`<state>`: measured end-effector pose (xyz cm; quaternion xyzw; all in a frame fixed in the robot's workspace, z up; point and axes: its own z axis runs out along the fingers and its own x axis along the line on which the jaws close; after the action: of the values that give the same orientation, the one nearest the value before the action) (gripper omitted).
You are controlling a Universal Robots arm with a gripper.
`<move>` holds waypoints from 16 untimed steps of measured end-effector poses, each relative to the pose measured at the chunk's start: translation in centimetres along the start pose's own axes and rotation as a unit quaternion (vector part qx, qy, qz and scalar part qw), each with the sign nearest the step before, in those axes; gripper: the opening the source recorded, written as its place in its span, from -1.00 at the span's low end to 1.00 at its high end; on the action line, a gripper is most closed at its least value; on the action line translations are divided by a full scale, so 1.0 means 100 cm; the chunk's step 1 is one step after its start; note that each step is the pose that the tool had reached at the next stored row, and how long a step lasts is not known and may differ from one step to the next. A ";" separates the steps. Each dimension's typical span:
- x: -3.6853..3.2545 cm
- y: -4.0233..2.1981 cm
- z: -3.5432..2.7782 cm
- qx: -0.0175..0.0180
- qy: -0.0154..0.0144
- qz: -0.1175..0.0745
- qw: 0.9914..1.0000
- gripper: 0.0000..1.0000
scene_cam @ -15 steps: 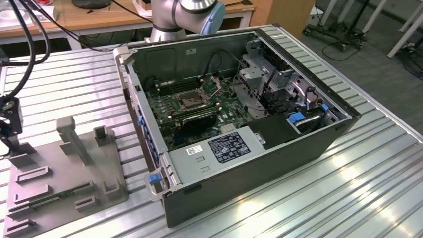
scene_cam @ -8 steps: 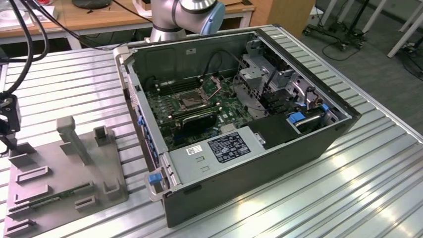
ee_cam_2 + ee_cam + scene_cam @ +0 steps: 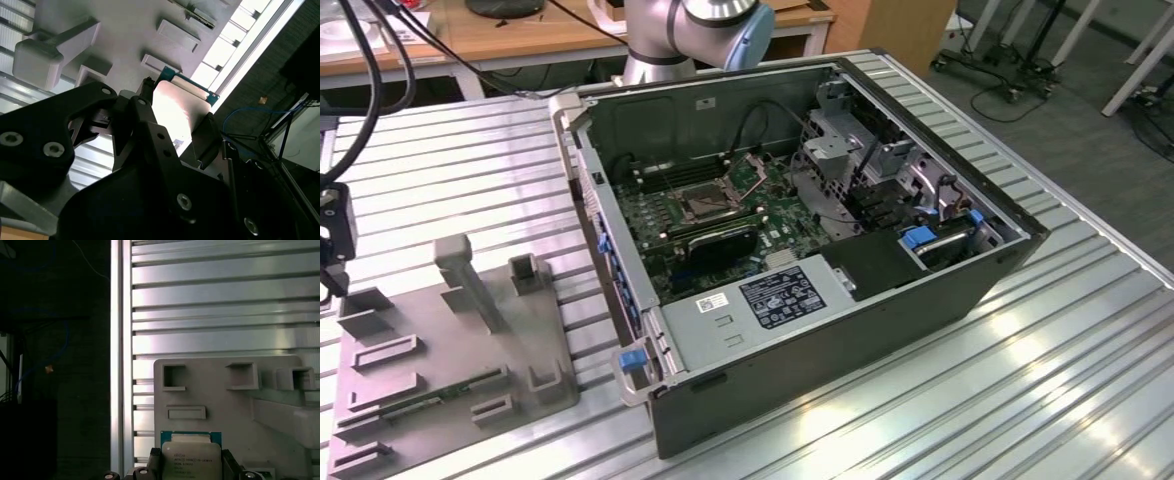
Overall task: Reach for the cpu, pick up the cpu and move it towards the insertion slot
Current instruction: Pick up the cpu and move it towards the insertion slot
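The cpu (image 3: 191, 458), a pale silvery square with a thin greenish rim, sits between my gripper's (image 3: 191, 467) two dark fingers, which press on its opposite edges. In the second wrist view the cpu (image 3: 176, 102) is held over the edge of the grey holder plate (image 3: 125, 30), with the gripper (image 3: 175, 116) shut on it. In the exterior view the gripper (image 3: 331, 240) hangs at the far left, above the grey holder plate (image 3: 414, 300). The insertion slot (image 3: 704, 205), a dark square socket in a silvery bracket, lies on the motherboard inside the open computer case (image 3: 854, 330).
The grey holder plate has raised blocks and posts (image 3: 467, 280) and a narrow green memory stick (image 3: 434, 395). The ribbed metal table (image 3: 1067, 370) ends close beside the gripper, with dark floor and cables (image 3: 50, 365) beyond. The case walls rise around the motherboard.
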<state>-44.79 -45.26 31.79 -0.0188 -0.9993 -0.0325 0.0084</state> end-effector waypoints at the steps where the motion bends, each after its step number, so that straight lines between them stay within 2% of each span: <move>1: 0.0000 0.0000 -0.0001 0.000 0.000 0.000 1.000 0.09; 12: 0.0000 0.0000 -0.0006 -0.001 0.001 0.000 1.000 0.09; 15: 0.0000 0.0002 -0.0026 -0.001 0.001 0.000 1.000 0.09; 16: 0.0001 0.0005 -0.0073 -0.001 0.001 0.000 1.000 0.09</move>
<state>-44.78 -45.26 32.52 -0.0188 -0.9992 -0.0337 0.0091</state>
